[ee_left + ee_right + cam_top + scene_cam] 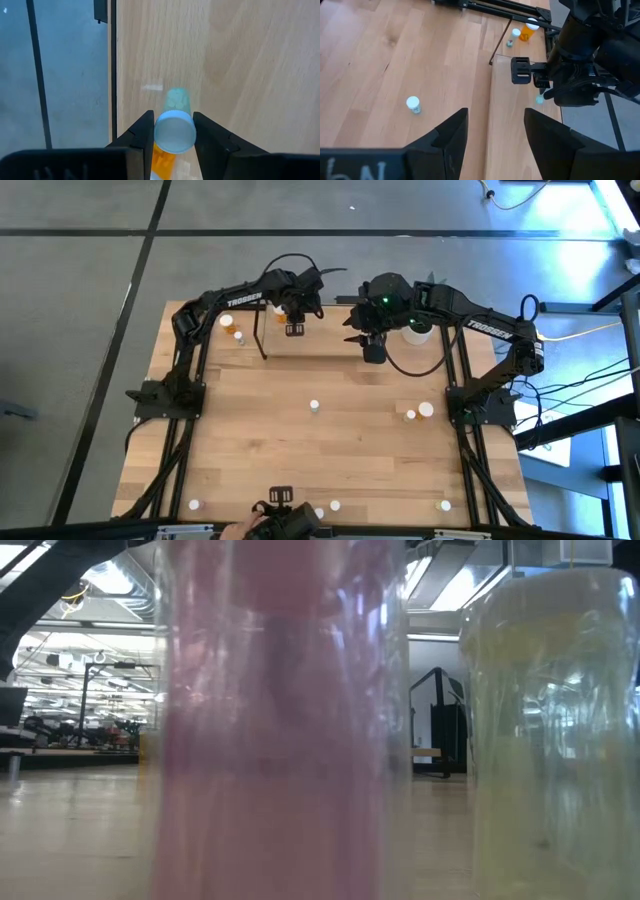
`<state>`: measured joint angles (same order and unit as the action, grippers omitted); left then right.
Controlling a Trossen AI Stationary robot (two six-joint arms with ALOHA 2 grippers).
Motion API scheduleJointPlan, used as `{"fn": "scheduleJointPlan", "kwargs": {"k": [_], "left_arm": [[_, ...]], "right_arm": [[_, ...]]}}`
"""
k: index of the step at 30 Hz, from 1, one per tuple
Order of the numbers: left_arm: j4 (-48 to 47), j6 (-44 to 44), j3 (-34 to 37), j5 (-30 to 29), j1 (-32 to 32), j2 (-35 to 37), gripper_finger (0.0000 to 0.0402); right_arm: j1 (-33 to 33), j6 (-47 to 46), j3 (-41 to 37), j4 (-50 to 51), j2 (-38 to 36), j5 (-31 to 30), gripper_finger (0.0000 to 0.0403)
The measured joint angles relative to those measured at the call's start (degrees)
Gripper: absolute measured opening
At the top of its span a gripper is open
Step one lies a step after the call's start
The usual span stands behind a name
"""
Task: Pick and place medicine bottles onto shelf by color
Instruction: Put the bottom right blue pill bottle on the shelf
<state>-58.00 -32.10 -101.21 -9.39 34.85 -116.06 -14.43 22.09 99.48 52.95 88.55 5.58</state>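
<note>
Left gripper: the left gripper (172,131) sits at the upper middle of the high view over the light wooden shelf board (330,330), its two dark fingers (141,131) narrowed onto a small greenish medicine bottle with a white round cap (173,132).
Held bottle: cap facing the wrist camera, greenish body below it; its long axis runs along the line of the fingers, pointing down at the board.
What lies beneath: an orange bottle (177,98) shows just past the held cap on the board; whether the two touch I cannot tell.
Key relation: the board is directly under the left gripper, so the coming move is judged a short lowering and release.
Right gripper: the right gripper (495,135) hangs right of centre in the upper half of the high view, jaws wide and holding nothing, looking across at the left arm.
Nearer arm: left, already over the shelf.
Other bottles: white-capped ones scattered on the wooden table (250,430), one near centre (314,406).
Low view: blocked by a pink bottle (275,720) and a whitish bottle (560,730).
</note>
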Motion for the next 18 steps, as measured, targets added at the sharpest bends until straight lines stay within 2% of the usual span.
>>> {"fn": "scheduleJointPlan", "kwargs": {"k": [18], "left_arm": [[0.02, -1.57, 0.0, 1.28, 0.02, -0.03, 0.0103]], "right_arm": [[0.0, 0.0, 0.0, 0.0, 0.0, 0.01, 0.0195]]}}
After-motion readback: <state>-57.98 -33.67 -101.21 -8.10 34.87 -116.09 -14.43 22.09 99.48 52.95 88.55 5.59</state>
